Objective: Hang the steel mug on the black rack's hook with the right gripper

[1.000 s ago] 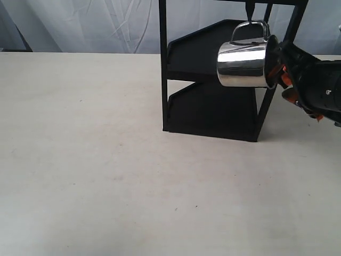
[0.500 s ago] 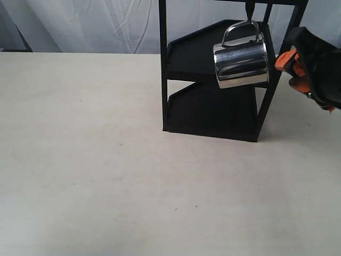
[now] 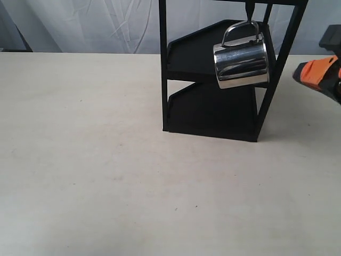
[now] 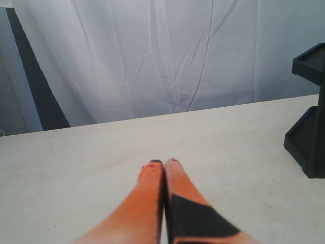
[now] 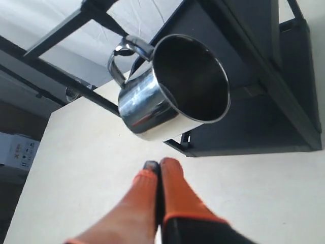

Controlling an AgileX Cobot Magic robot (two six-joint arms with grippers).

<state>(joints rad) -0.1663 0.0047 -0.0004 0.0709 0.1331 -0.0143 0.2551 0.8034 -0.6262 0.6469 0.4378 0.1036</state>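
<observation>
The steel mug (image 3: 241,64) hangs by its looped handle from the hook (image 3: 248,9) under the black rack's (image 3: 213,106) top bar, tilted, its mouth toward the right. In the right wrist view the steel mug (image 5: 167,94) hangs free in front of the black rack (image 5: 264,76), apart from my right gripper (image 5: 160,163), whose orange fingers are shut on nothing. My right gripper (image 3: 298,72) sits at the exterior view's right edge, clear of the mug. My left gripper (image 4: 163,162) is shut and empty above bare table.
The pale table (image 3: 106,160) stretches wide to the left and front of the rack. A white curtain (image 3: 80,24) hangs behind. The rack's corner (image 4: 307,147) shows at the left wrist view's edge.
My right gripper let go of the mug and drew back to the right, its fingers closing. The mug swung from tipped sideways to hanging on the hook. The left arm stayed still.
</observation>
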